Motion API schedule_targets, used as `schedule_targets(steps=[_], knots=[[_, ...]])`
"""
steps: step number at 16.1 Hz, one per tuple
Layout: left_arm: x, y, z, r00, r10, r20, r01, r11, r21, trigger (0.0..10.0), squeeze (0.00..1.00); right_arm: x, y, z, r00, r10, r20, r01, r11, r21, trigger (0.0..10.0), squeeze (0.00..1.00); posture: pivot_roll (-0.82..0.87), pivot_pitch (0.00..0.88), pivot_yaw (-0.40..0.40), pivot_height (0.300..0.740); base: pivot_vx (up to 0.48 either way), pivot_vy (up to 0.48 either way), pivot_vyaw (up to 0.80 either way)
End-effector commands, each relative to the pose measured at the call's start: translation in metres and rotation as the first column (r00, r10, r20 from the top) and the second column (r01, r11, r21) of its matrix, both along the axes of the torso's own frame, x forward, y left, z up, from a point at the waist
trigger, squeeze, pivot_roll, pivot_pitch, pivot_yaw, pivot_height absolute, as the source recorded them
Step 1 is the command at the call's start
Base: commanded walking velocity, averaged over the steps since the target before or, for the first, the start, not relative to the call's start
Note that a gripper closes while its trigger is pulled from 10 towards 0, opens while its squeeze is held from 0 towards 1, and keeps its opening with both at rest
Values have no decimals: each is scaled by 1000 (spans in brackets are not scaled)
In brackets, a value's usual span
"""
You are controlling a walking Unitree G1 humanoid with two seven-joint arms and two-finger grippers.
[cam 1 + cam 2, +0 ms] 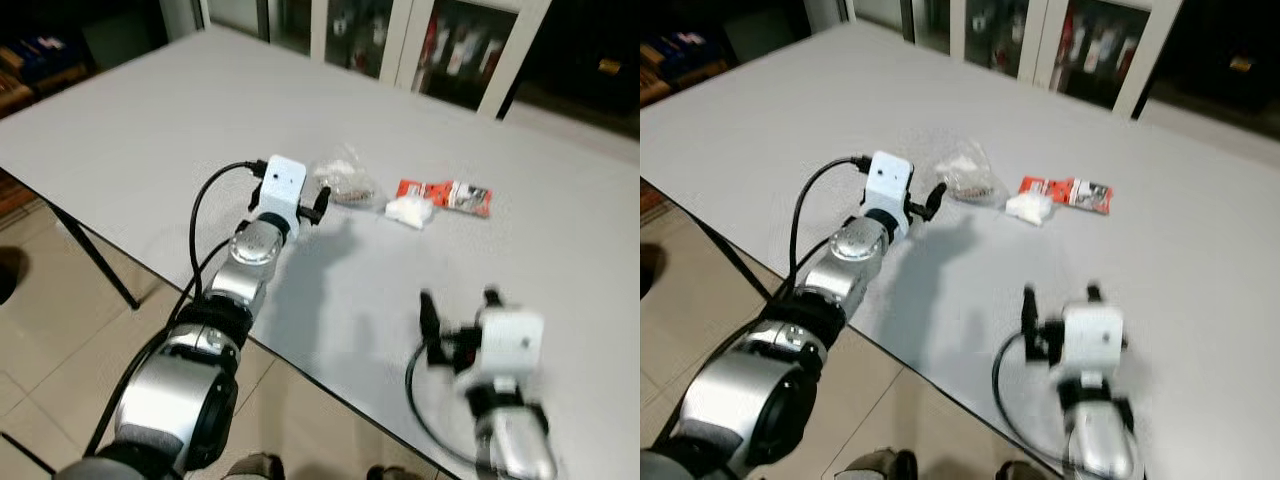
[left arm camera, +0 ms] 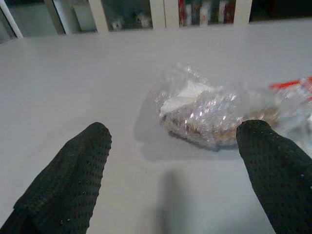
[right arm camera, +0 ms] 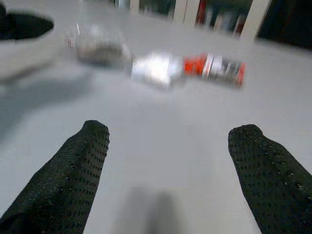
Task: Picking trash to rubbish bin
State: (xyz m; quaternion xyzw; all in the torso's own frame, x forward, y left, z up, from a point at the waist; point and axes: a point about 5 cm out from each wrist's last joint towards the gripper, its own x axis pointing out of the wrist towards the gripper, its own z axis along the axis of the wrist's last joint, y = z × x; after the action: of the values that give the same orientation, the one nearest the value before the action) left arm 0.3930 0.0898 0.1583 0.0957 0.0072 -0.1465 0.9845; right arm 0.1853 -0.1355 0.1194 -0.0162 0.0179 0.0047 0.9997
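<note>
Three bits of trash lie in a row on the grey table [image 1: 150, 120]: a crumpled clear plastic bag [image 1: 345, 180], a white crumpled wad [image 1: 408, 211] and a red and white wrapper [image 1: 445, 194]. My left gripper [image 1: 318, 203] stands open right beside the clear bag [image 2: 200, 112], its fingers [image 2: 73, 170] wide apart and nothing between them. My right gripper [image 1: 457, 303] is open too, low over the table's near part, a good way short of the white wad [image 3: 156, 68] and the red wrapper [image 3: 217, 68].
The table's front edge [image 1: 120, 245] runs diagonally, with a black table leg [image 1: 100, 262] and tiled floor [image 1: 50, 330] below it. Glass-fronted cabinets [image 1: 440, 45] stand behind the table. Bare tabletop lies all around the trash.
</note>
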Motion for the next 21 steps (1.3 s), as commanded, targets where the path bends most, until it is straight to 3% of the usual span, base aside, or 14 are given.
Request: schedule_targets(steps=[1,6,14,21], knots=[[1,-4,0,1000,-18,-7,18,1000,26,10000,0,-2,3,4,1000,16,5,-16,1000,21,10000,0,-27,249,13,740,0,0,0],[2,-14,1,999,-44,-18,45,999,27,10000,0,-16,9,1,998,42,-42,-40,998,45,10000,0,-67,278,27,740,0,0,0],[6,-13,16,997,-44,57,40,997,71,10000,0,-8,25,2,977,206,-52,-202,977,74,10000,0,-57,275,27,740,0,0,0],[8,-10,20,996,-55,71,50,996,70,10000,0,-10,27,3,977,207,-56,-204,977,59,10000,0,-71,282,30,740,0,0,0]])
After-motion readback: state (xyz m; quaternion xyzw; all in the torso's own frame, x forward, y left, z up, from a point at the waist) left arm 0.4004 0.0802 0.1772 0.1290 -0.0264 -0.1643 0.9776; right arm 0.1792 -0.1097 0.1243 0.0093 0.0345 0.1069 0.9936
